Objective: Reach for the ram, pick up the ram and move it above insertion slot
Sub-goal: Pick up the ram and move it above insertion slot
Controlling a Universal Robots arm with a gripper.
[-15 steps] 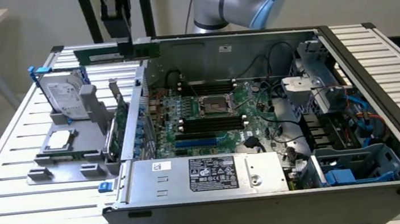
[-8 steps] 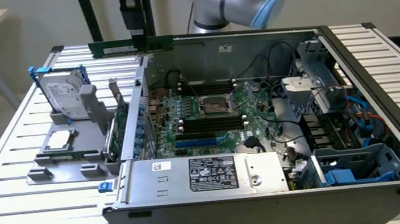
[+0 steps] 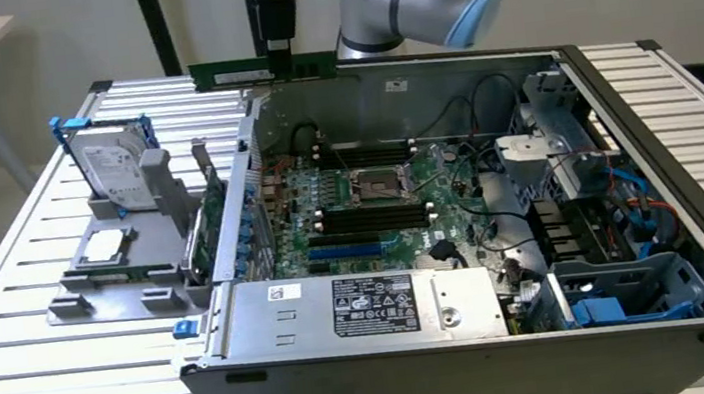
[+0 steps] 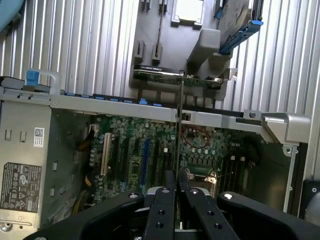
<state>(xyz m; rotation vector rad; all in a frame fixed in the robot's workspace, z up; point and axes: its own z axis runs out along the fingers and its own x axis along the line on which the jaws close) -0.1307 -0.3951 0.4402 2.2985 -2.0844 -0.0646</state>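
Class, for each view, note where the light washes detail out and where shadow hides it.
Exterior view: soft, even light. The ram in the gripper stands out against the pale wall, and the motherboard sits in mild shadow inside the case. Wrist view: a patch on the grey tray glares to white, and the motherboard below the case rim is dimmer.
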